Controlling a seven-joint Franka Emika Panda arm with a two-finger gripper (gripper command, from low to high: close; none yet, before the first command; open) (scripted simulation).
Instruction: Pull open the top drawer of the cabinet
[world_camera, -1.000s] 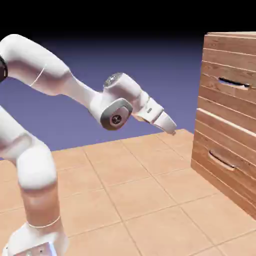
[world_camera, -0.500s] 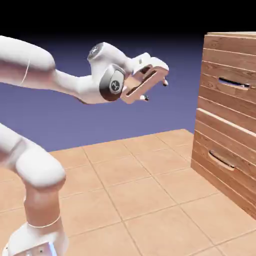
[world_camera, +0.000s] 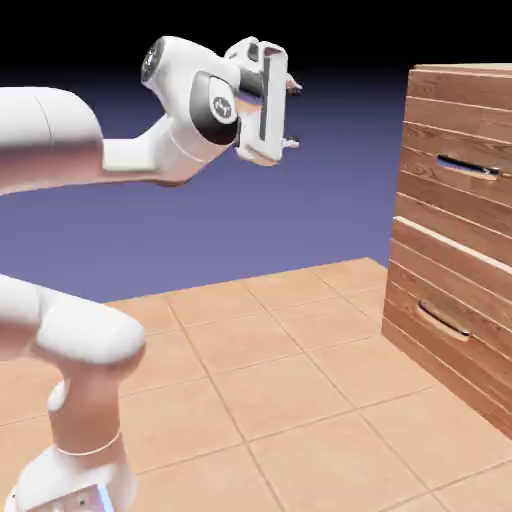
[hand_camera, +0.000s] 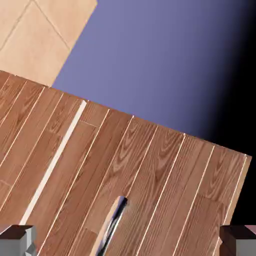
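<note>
Cabinet (world_camera: 455, 230) is running off the exterior view's right edge, so only part of its front is showing; the lower drawer front with its curved brownish handle (world_camera: 444, 322) is partly cut off too. In the hand view the grey bar handle (hand_camera: 114, 227) is leaving the frame at the bottom, only its upper stretch visible. Top drawer (world_camera: 450, 175) is sitting high on the cabinet front, flush with the planks around it, its straight handle lying horizontal over a dark slot and facing out toward the arm. Planks are reddish-brown, running lengthwise across the front, with a pale seam between the drawers. Gripper (world_camera: 291, 115) is hanging in the air well apart from the cabinet, fingers spread wide, gripping nothing, pointing toward the drawer front.
</note>
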